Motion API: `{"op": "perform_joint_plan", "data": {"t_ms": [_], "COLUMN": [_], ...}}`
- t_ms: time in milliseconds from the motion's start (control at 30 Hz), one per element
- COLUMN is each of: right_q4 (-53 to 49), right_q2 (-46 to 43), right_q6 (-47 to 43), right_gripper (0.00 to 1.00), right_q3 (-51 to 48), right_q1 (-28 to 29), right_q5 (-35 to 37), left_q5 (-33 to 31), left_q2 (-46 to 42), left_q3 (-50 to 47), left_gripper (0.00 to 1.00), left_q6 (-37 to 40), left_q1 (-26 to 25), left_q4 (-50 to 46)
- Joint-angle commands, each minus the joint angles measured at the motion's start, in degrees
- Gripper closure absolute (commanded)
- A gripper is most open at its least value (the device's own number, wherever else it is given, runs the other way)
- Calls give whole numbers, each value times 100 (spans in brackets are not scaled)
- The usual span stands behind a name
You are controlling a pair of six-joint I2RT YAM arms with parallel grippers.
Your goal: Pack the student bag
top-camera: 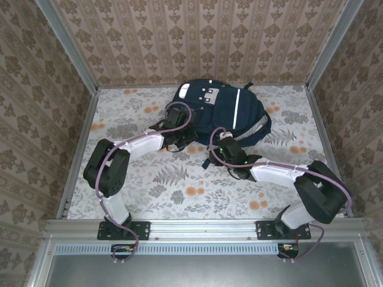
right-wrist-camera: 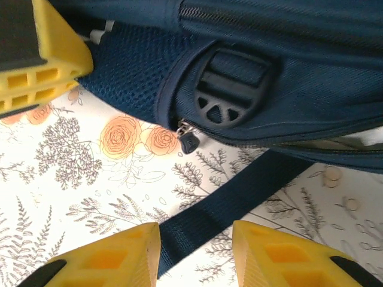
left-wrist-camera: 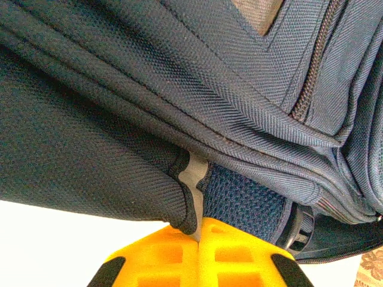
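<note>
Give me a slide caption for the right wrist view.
Right gripper, fingers apart, a navy strap of the student bag between them on the floral tablecloth, below a black buckle and zipper pull.

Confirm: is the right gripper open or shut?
Open: the right gripper has its yellow fingers apart, a strap of the student bag between them.

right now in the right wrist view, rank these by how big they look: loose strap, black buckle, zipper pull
1. loose strap, though nearest the camera
2. black buckle, not far behind
3. zipper pull, clearly smallest
</note>
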Motion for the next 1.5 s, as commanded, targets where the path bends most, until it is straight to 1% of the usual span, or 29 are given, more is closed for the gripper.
{"op": "perform_joint_plan", "data": {"t_ms": [0, 133, 367, 533, 633, 700, 733, 800, 833, 1100, 1267, 1467], "right_q4": [-153, -68, -67, 62, 116, 117, 117, 104, 87, -207, -477, -675], "right_q2": [453, 972, 1646, 2044, 2214, 2254, 2226, 2113, 2034, 1126, 564, -1], "right_q6": [194, 184, 210, 81, 71, 70, 74, 38, 34, 55, 123, 81], "right_gripper": [62, 61, 60, 60, 64, 73, 79, 95, 100, 100, 100, 100], "right_q3": [341, 643, 1096, 1394, 1529, 1576, 1568, 1502, 1452, 692, 199, -216], "right_q1": [169, 373, 416, 416, 416, 420, 416, 416, 416, 252, -59, -454], "right_q5": [589, 1002, 1704, 1871, 1916, 1942, 1963, 2003, 2024, 2066, 2029, 1753], "left_q5": [305, 363, 434, 454, 451, 427, 419, 394, 382, 245, 184, 135], "left_q2": [82, 110, 74, 39, 18, 3, 7, 3, 0, -33, -227, -437], "left_q3": [295, 347, 361, 328, 313, 313, 317, 331, 331, 268, 122, -105], "left_gripper": [100, 100, 100, 100, 100, 100, 100, 100, 100, 100, 100, 100], "left_q6": [-58, -22, 47, 56, 64, 82, 91, 108, 117, 217, 294, 437], "left_q1": [-47, -16, 50, 50, 50, 50, 50, 65, 76, 398, 683, 974], "left_q4": [74, -1, -89, -145, -194, -234, -249, -285, -287, -346, -420, -515]}}
